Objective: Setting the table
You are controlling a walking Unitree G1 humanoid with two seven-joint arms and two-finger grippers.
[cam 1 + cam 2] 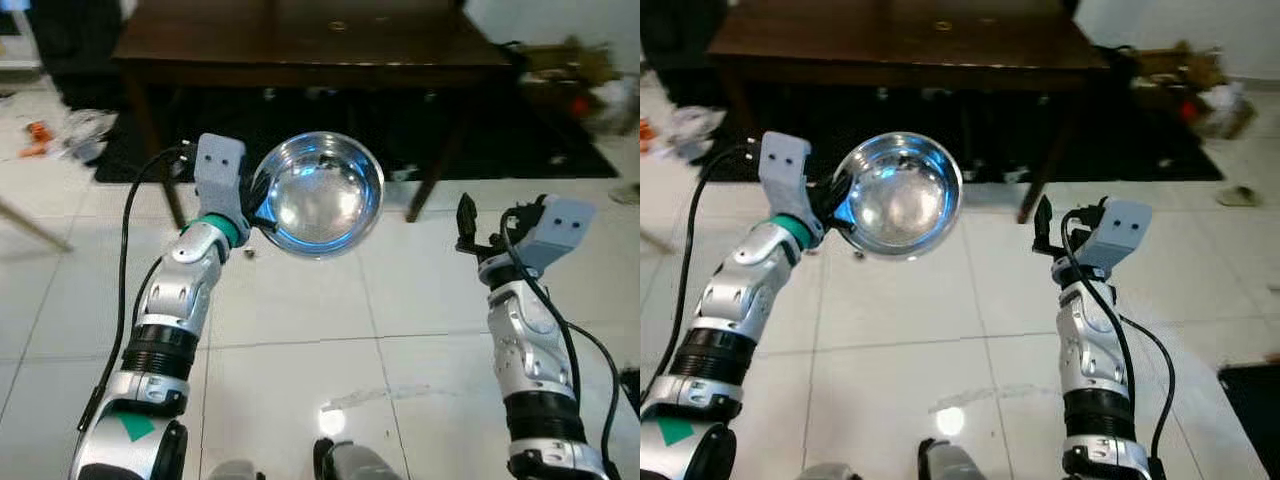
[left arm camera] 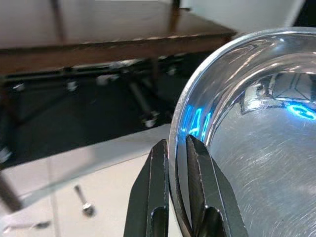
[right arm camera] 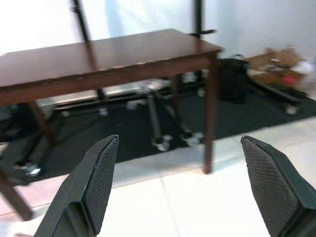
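Up in the air, a steel bowl [image 1: 318,196] is held by the left gripper [image 2: 176,163] in front of a dark wooden table [image 1: 310,40].

Seen from the head, the bowl sits at about 11 o'clock from the frame's middle, tilted so its shiny inside faces the camera, above white floor tiles [image 1: 300,380]. The left gripper's two black fingers [image 2: 153,197] are clamped on the bowl's rim, one on each side of the thin metal edge. At about 3 o'clock the right gripper [image 3: 180,187] is raised with nothing between its fingers, which stand wide apart. The table lies at 12 o'clock beyond both arms, standing on a black rug [image 3: 148,123], with cardboard boxes [image 1: 560,60] at 2 o'clock.
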